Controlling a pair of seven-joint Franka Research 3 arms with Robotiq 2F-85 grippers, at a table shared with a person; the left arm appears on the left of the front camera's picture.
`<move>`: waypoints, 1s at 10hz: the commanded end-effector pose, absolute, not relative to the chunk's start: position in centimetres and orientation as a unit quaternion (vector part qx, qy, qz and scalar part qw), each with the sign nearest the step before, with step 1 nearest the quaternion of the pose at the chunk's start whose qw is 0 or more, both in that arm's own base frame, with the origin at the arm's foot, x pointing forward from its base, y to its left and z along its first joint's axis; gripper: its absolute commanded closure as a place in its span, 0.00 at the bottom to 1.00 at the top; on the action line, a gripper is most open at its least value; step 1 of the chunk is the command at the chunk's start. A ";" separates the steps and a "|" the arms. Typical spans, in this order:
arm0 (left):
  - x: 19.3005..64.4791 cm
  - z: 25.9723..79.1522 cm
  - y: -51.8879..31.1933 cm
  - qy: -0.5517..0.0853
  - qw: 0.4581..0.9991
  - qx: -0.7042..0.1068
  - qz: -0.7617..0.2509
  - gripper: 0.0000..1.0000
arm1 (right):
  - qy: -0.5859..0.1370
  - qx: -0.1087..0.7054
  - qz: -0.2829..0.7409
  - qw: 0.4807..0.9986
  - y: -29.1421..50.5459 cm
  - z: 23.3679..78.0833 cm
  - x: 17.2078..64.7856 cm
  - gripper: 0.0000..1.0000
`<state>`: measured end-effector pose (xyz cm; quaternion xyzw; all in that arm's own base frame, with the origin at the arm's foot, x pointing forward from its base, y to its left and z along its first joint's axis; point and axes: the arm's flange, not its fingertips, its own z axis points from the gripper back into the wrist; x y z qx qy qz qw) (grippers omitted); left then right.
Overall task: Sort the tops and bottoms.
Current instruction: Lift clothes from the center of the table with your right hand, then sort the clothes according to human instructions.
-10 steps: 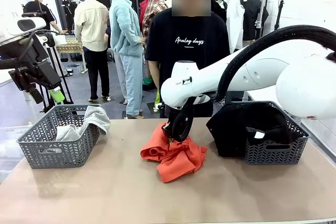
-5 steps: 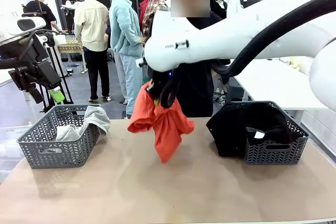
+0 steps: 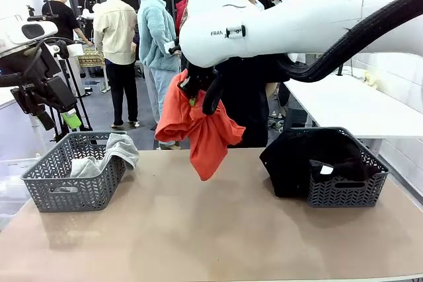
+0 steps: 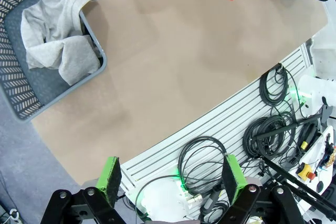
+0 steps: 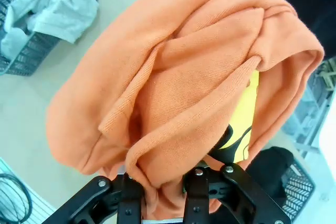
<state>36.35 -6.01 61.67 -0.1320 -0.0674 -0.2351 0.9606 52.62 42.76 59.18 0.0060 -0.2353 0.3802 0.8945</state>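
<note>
My right gripper (image 3: 201, 94) is shut on the orange-red top (image 3: 201, 130), which hangs bunched above the middle of the table, clear of the surface. In the right wrist view the orange top (image 5: 178, 82) bulges from between my closed fingers (image 5: 197, 187), its yellow-and-black print showing. The light grey top (image 3: 112, 153) lies in the left grey basket (image 3: 63, 193), draped over its rim. The black bottoms (image 3: 304, 156) spill over the right grey basket (image 3: 344, 193). My left gripper (image 4: 170, 179) hangs open and empty, high off the table's left side, over cables.
A person in a black T-shirt with white lettering stands behind the far edge, mostly hidden by my right arm. The brown tabletop (image 3: 211, 229) between the baskets is bare. Cables and a slatted panel (image 4: 231, 129) lie below the table's near edge.
My right gripper has lifted the orange top from a heap on the table to well above it, shifting slightly left. The left arm has stayed put.
</note>
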 end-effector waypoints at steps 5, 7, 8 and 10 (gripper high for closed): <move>36.5 61.7 -5.9 -0.073 0.961 -0.126 -0.236 0.00 | -0.227 0.004 0.379 0.897 42.7 58.4 53.0 1.00; 36.5 61.7 -5.9 -0.073 0.961 -0.126 -0.236 0.00 | -0.227 0.004 0.379 0.897 42.7 58.4 53.0 1.00; 36.5 61.7 -5.9 -0.073 0.961 -0.126 -0.236 0.00 | -0.227 0.004 0.379 0.897 42.7 58.4 53.0 1.00; 36.5 61.7 -5.9 -0.073 0.961 -0.126 -0.236 0.00 | -0.227 0.004 0.379 0.897 42.7 58.4 53.0 1.00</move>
